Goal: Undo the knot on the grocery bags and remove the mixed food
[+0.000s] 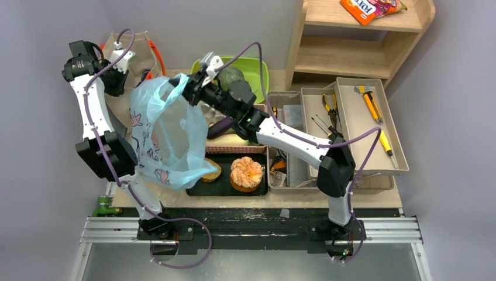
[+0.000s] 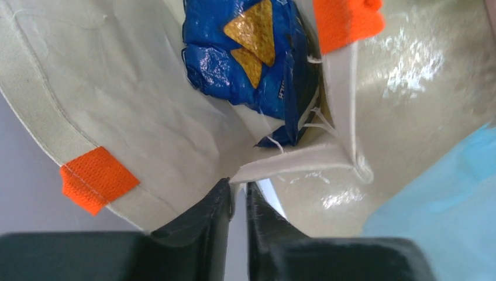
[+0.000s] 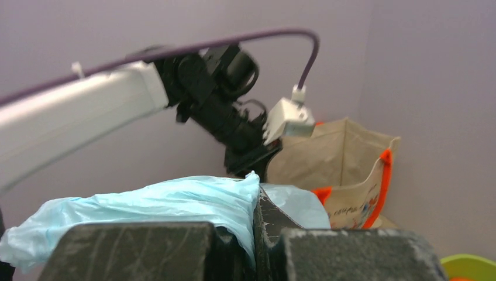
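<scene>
**Little Lettering Legible**

Far right of the right gripper (image 1: 182, 86), an orange packet (image 1: 369, 8) on the shelf (image 1: 351, 58) carries white block letters, seemingly "ROX". Just beyond the left gripper (image 2: 237, 188), the blue snack pack (image 2: 234, 70) bears sideways white type, unreadable. The canvas tote (image 3: 351, 158) and the light-blue bag (image 1: 166, 134) show pictures, the tote some lettering too.

Top view: high behind the arm bases (image 1: 158, 225) at 6 o'clock, looking steeply down over the whole workspace. Left wrist view: very close, peering into the canvas tote (image 2: 146, 117). Right wrist view: level, close over the blue plastic bag (image 3: 146, 205), facing that tote at the back left. All three share tote and bag.
</scene>
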Available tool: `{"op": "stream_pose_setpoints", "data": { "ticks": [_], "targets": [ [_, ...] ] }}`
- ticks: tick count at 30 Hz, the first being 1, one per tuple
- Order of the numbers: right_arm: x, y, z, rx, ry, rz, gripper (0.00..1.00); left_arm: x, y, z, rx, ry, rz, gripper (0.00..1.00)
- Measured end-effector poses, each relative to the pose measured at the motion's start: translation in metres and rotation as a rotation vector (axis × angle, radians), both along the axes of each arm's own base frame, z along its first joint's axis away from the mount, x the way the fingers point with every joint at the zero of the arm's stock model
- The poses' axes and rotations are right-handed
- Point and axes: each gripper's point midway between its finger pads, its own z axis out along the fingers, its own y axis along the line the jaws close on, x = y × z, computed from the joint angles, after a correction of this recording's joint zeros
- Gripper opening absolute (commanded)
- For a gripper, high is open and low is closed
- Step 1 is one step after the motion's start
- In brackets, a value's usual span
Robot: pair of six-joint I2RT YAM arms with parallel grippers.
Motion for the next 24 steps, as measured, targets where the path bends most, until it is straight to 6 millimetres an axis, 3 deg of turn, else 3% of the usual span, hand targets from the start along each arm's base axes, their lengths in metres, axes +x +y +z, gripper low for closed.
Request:
{"op": "stream_pose_setpoints", "data": {
  "ticks": [6,11,18,24],
  "targets": [
    [0.029,-0.037,0.074,0.151,-0.033,-0.093,0.0,-0.023,-0.01,0.0,-0.016,0.044,-0.014,0.0],
    [0.048,-0.071,0.119,0.246,-0.069,-0.161,0.0,-0.068,-0.032,0.003,-0.039,0.101,-0.044,0.0],
    [0.065,-0.092,0.135,0.297,-0.073,-0.235,0.0,-0.16,-0.064,0.017,-0.009,0.17,-0.09,0.0],
    [0.078,-0.106,0.143,0.327,-0.072,-0.28,0.0,-0.236,-0.079,0.021,0.052,0.23,-0.108,0.0]
  ]
}}
